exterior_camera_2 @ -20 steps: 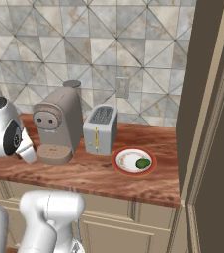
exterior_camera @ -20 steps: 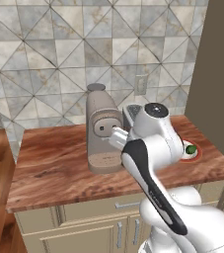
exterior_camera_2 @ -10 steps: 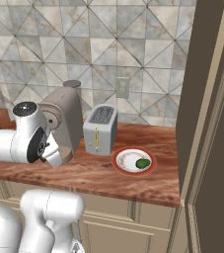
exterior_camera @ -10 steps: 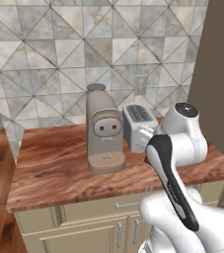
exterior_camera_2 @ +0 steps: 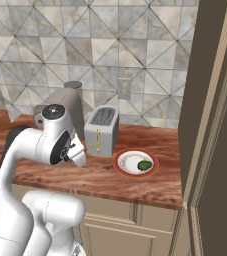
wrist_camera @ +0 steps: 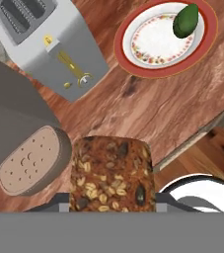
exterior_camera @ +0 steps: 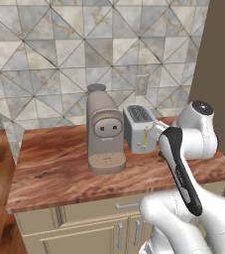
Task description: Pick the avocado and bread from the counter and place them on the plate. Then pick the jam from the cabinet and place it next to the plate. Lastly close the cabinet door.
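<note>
My gripper [wrist_camera: 112,200] is shut on the bread [wrist_camera: 112,173], a brown seeded chunk held above the counter [wrist_camera: 133,113] near its front edge. The white plate with an orange-red rim [wrist_camera: 133,62] lies ahead to the upper right, and the dark-green avocado [wrist_camera: 185,21] rests on its far side. From the right base view my gripper [exterior_camera_2: 78,153] hangs just left of the toaster, with the plate [exterior_camera_2: 120,167] and the avocado [exterior_camera_2: 145,165] to its right. The jam is out of view. The cabinet door [exterior_camera_2: 212,125] stands open at the right.
A silver toaster [exterior_camera_2: 101,131] stands behind the plate's left side, with a beige coffee machine [exterior_camera: 104,131] to its left. The counter's front edge [wrist_camera: 192,141] runs close under the hand. The tall cabinet side [exterior_camera: 218,54] borders the counter on the right.
The arm has swung right, from in front of the coffee machine to beside the toaster, carrying the bread with it. The plate and avocado have not moved.
</note>
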Motion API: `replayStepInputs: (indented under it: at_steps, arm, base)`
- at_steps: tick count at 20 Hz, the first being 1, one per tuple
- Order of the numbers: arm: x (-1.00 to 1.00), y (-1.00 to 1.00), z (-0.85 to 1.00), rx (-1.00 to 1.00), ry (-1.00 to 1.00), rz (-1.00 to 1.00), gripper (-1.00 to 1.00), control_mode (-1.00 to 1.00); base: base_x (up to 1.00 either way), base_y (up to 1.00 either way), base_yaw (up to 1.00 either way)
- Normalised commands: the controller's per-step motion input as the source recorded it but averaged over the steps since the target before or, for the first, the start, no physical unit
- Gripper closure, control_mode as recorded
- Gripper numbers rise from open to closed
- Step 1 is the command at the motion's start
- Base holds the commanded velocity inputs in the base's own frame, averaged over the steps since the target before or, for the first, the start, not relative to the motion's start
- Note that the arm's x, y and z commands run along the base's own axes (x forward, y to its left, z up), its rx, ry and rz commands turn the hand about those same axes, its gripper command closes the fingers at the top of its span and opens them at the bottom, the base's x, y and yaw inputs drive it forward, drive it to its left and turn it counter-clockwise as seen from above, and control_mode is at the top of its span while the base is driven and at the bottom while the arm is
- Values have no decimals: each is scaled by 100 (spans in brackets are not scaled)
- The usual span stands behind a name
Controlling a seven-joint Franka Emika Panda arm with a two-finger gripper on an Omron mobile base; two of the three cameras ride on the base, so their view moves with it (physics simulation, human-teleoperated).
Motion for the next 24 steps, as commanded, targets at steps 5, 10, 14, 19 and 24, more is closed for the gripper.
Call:
replayStepInputs:
  at_steps: [5,10,14,19,24]
  arm:
    - [46,-47,0,-3,0,0,100,-100]
    - [45,-47,0,-4,3,0,100,-100]
    - [38,-48,0,-7,6,0,100,-100]
    - [36,-43,0,-7,6,1,100,-100]
    - [11,-42,-16,-1,-1,4,100,-100]
  base:
    - [0,0,0]
    - [0,0,0]
    - [0,0,0]
    - [0,0,0]
    - [0,0,0]
